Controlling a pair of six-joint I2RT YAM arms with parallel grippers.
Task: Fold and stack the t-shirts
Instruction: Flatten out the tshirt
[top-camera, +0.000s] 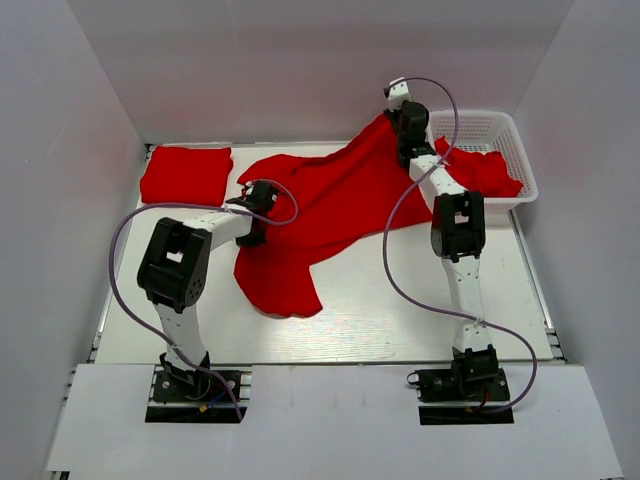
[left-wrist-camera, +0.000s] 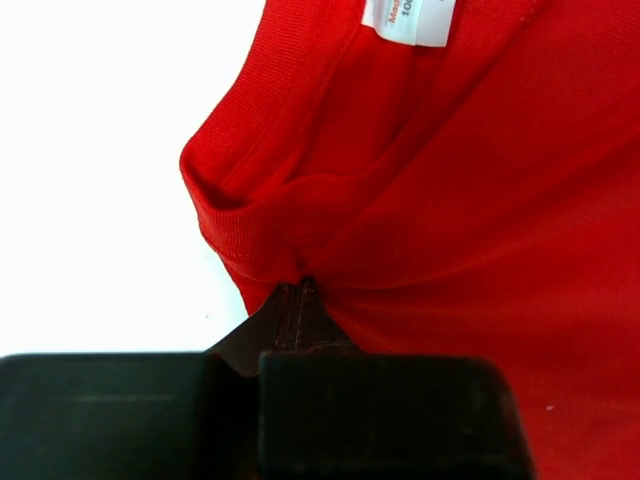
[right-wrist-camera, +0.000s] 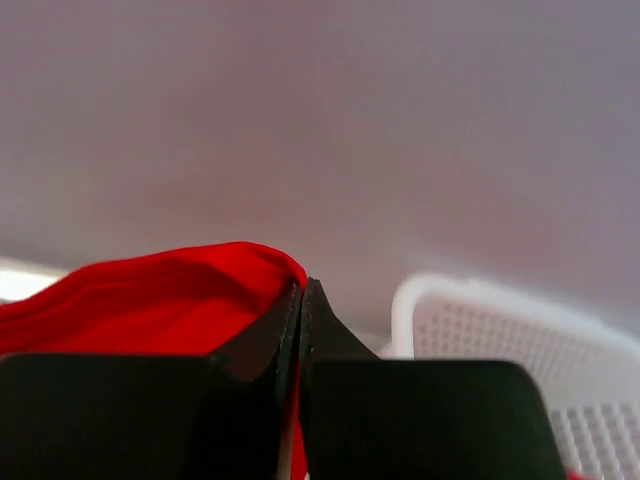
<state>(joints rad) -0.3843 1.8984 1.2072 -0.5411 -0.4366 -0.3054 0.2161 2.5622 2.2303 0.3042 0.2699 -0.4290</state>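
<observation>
1. While the left hand (left-wrist-camera: 302, 292) sits low over the counter (top-camera: 400, 320), its jaws are pinched fully together on the collar (left-wrist-camera: 250, 190) of the spread t-shirt (top-camera: 330, 210). The white neck label (left-wrist-camera: 412, 22) is just beyond the pinch.
2. The right hand (right-wrist-camera: 302, 292) is also clamped tight, gripping an edge of the same spread t-shirt. It is raised off the counter near the back wall (top-camera: 300, 60), and the cloth slopes down from it toward the left hand.
3. The spread t-shirt lies mid-counter between the two arms, rumpled, with one part trailing toward the near edge.
4. The folded t-shirt (top-camera: 186, 174) lies flat at the counter's far-left corner, near the spread one but apart from it.
5. The bunched t-shirt (top-camera: 485, 172) is inside the white lattice basket (top-camera: 500, 125) at far right, just beside the right arm.
</observation>
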